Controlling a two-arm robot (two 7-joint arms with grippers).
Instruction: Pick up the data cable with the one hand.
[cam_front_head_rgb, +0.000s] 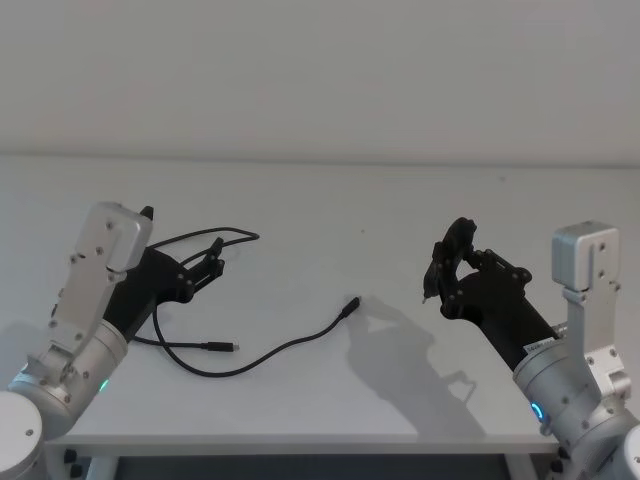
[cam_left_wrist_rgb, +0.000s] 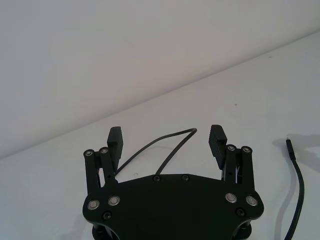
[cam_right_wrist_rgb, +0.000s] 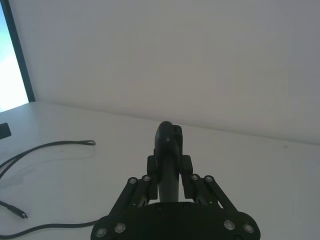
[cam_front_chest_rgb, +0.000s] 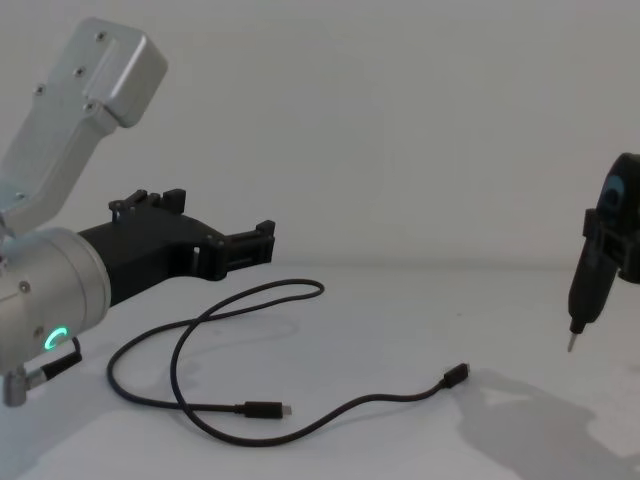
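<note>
Because the data cable (cam_front_head_rgb: 300, 341), looped on the left half of the bench (cam_front_head_rgb: 330, 200), looks light and limp, the left end effector (cam_front_head_rgb: 216, 256), spread above its far loop, should pinch one strand, while the right end effector (cam_front_head_rgb: 447, 275), far right, clamps a black pointed tool (cam_front_chest_rgb: 590, 275).

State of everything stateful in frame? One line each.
data cable, slack on the table, ungripped, both plugs free.
left gripper, open, empty, raised near the cable's loop.
right gripper, shut on the black pointed tool.
black pointed tool, held tip-down, clear of the table.
</note>
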